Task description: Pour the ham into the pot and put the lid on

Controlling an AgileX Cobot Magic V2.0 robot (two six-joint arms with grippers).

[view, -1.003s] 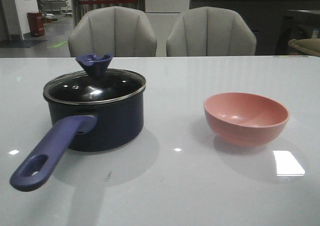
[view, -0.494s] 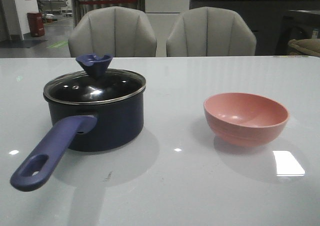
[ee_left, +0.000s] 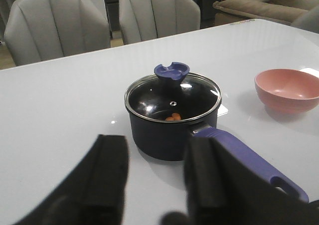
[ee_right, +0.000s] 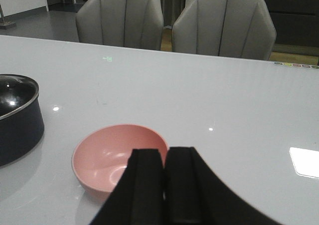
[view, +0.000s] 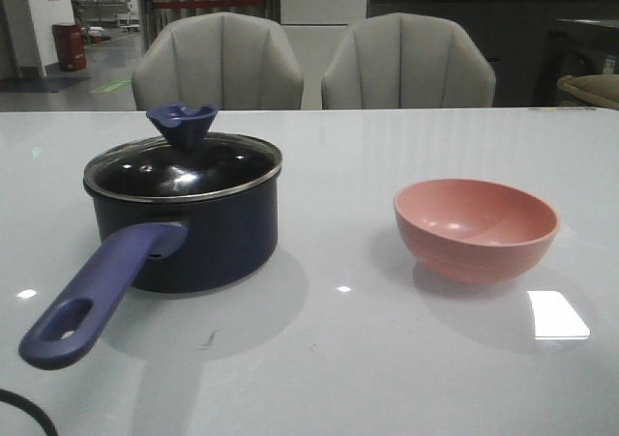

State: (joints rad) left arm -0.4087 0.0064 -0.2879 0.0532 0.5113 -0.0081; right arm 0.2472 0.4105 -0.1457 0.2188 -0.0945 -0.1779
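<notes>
One dark navy round saucepan [view: 184, 228], one clear glass lid with a blue funnel knob [view: 183, 160], one salmon-pink round bowl [view: 475, 227], two grey padded chairs [view: 219, 62]. Orange-pink diced ham chunks [ee_left: 173, 117]: number unclear through the glass.

Brightly lit; glare patches on table [view: 319, 359]; tools blurred.

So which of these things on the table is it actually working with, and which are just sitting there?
In the job:
- pot
- lid, on the pot
- ham, orange bits seen through the lid
- pink bowl, looks empty

Just there:
- two grey chairs behind the table
</notes>
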